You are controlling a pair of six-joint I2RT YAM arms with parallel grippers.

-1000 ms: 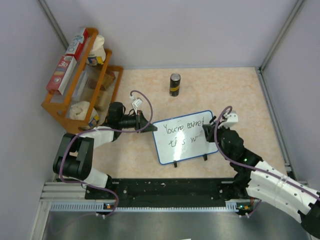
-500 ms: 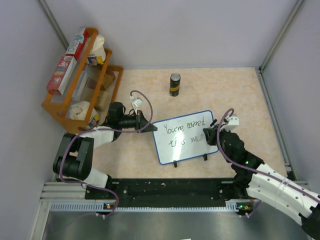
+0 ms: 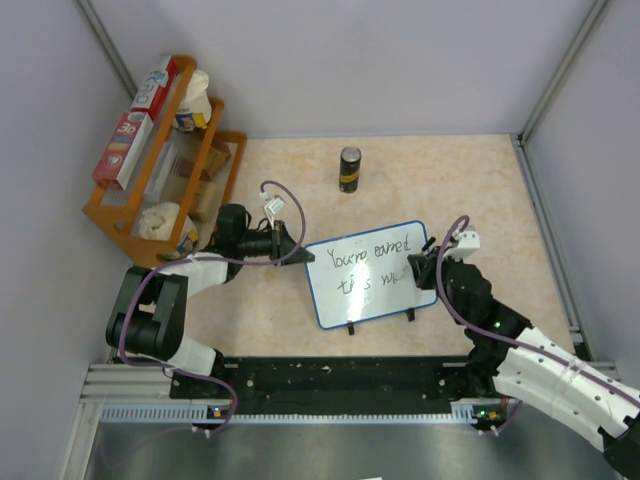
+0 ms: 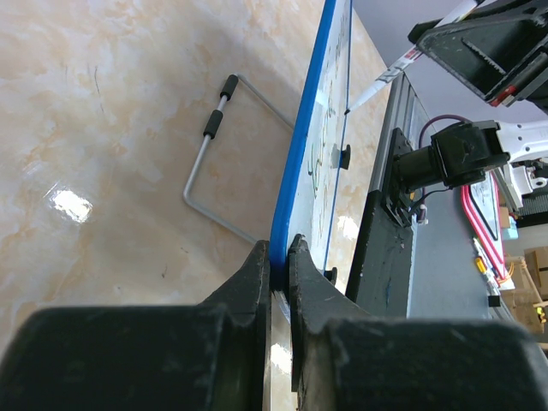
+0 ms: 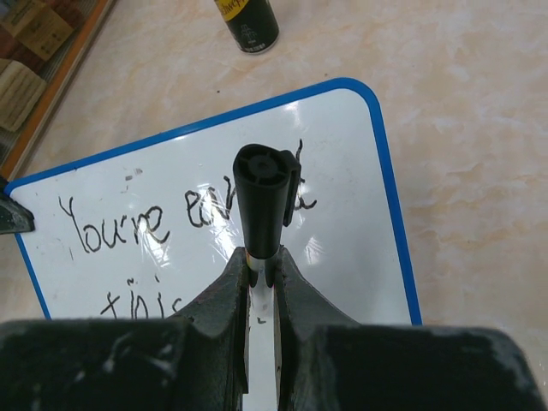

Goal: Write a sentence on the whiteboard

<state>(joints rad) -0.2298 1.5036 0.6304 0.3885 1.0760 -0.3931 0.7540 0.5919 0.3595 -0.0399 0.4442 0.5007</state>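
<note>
**STOCK LIST: WRITING STN, 2 ARMS, 1 BOARD**

1. Table (image 3: 480,180) – qty 1. Beige marbled top, carried all items below.
2. Rack (image 3: 110,215) – qty 1. Orange wood, far-left corner; 2 long boxes (image 3: 140,110) lay on its upper tier; other contents too cluttered to count.
3. Arms – qty 2, bases at near edge.
   - Left gripper (image 4: 278,257): jaws were closed on whiteboard's left edge, pinching the blue rim.
   - Right gripper (image 5: 261,261): jaws were clamped on the marker barrel, over board's right end.
4. Whiteboard (image 3: 380,300) – qty 1. Sat mid-table betw. the 2 grippers, tilted on its support. Black feet (image 3: 351,328) – qty 2, on near long edge.
5. Can (image 3: 349,169) – qty 1. Dark, upright, well apart from board, toward far wall.
6. Marker (image 5: 259,197) – qty 1. Black cap end up, white barrel; tip was at board face, contact not certain.
7. Sentence (image 3: 370,255) – 2 lines, dark ink. Top approx. "You're earned"; 2nd began "this", then the start of another word.
</note>
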